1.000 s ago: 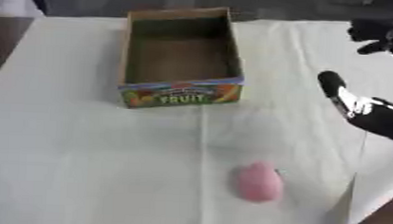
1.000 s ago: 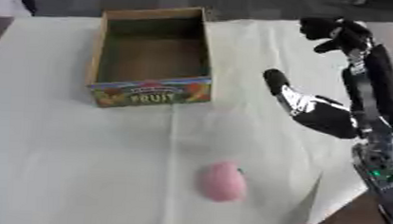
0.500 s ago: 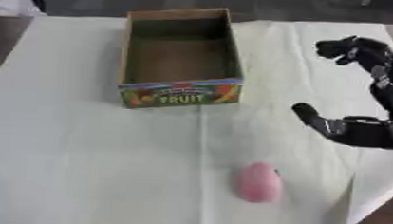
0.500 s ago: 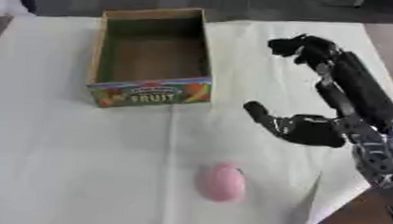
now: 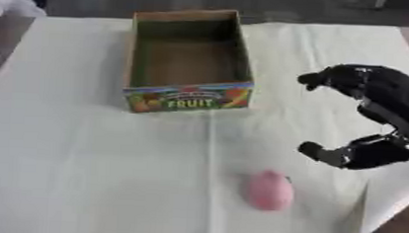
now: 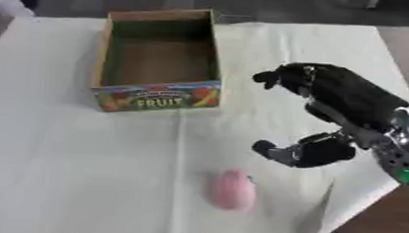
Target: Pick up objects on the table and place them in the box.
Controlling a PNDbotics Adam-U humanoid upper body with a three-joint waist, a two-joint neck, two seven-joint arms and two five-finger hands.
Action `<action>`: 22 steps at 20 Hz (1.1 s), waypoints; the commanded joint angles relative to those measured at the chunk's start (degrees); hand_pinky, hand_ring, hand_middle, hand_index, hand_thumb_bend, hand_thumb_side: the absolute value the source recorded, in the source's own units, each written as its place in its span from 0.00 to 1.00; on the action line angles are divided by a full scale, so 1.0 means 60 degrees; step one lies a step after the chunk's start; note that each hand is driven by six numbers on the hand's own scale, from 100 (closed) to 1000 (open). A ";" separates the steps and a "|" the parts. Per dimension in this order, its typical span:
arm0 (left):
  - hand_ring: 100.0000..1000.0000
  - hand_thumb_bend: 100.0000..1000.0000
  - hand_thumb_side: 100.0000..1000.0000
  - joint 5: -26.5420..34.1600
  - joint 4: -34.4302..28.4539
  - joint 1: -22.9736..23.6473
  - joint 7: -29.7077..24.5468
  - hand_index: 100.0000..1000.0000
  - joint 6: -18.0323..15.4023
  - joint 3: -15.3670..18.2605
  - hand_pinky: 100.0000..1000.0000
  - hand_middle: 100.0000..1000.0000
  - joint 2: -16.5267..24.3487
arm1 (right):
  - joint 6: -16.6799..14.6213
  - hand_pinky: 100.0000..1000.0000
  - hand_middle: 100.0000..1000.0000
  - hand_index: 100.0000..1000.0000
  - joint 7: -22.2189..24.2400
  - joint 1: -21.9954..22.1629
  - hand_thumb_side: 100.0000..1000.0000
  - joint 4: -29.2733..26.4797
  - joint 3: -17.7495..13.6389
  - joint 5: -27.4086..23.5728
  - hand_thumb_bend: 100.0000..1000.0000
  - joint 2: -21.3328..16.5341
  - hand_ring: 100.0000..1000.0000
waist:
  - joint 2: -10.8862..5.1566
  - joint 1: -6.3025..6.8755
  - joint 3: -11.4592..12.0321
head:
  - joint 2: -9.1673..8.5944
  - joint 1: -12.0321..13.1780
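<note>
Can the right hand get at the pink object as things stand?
Probably yes: the right hand hangs open just beside the pink object, with only bare tablecloth between them.

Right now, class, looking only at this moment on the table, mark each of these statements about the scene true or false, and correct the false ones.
1. The box has the word FRUIT on its near side. True.
2. The pink object lies inside the box. False: it lies on the white tablecloth, nearer the camera than the box.
3. The right hand holds the pink object. False: the hand is apart from it, up and to its right, holding nothing.
4. Nothing shows inside the box. True.
5. The left hand rests beside the box. False: no left hand shows in either view.
</note>
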 commanded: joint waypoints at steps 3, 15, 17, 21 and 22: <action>0.62 0.00 0.66 0.0042 -0.0183 -0.0052 -0.0049 0.78 -0.0006 -0.0032 0.68 0.58 0.0239 | 0.0324 0.67 0.69 0.94 0.1401 -0.0465 0.55 -0.0183 0.0110 -0.0413 0.43 -0.0466 0.75 | -0.0195 -0.0031 0.0047 | -0.0040 -0.0071; 0.62 0.00 0.66 0.0051 -0.0183 -0.0059 -0.0111 0.78 0.0021 -0.0071 0.68 0.58 0.0238 | 0.1608 0.69 0.68 0.91 0.2656 -0.1004 0.47 -0.0183 0.1219 -0.0291 0.56 -0.0228 0.77 | -0.0156 -0.0079 0.0102 | 0.0014 -0.0215; 0.62 0.00 0.66 0.0053 -0.0183 -0.0064 -0.0120 0.78 0.0023 -0.0078 0.68 0.58 0.0238 | 0.1734 0.69 0.68 0.90 0.2864 -0.1060 0.44 -0.0183 0.1393 -0.0194 0.56 -0.0153 0.78 | -0.0151 -0.0086 0.0100 | 0.0015 -0.0225; 0.62 0.00 0.66 0.0055 -0.0183 -0.0055 -0.0131 0.78 0.0027 -0.0083 0.68 0.58 0.0238 | 0.1901 0.69 0.67 0.90 0.3182 -0.1185 0.41 -0.0183 0.1671 0.0070 0.56 -0.0009 0.78 | -0.0157 -0.0089 0.0099 | 0.0029 -0.0230; 0.62 0.00 0.66 0.0055 -0.0183 -0.0052 -0.0132 0.78 0.0028 -0.0083 0.68 0.58 0.0237 | 0.1927 0.69 0.67 0.90 0.3235 -0.1207 0.40 -0.0183 0.1730 0.0136 0.56 0.0024 0.78 | -0.0158 -0.0091 0.0100 | 0.0026 -0.0232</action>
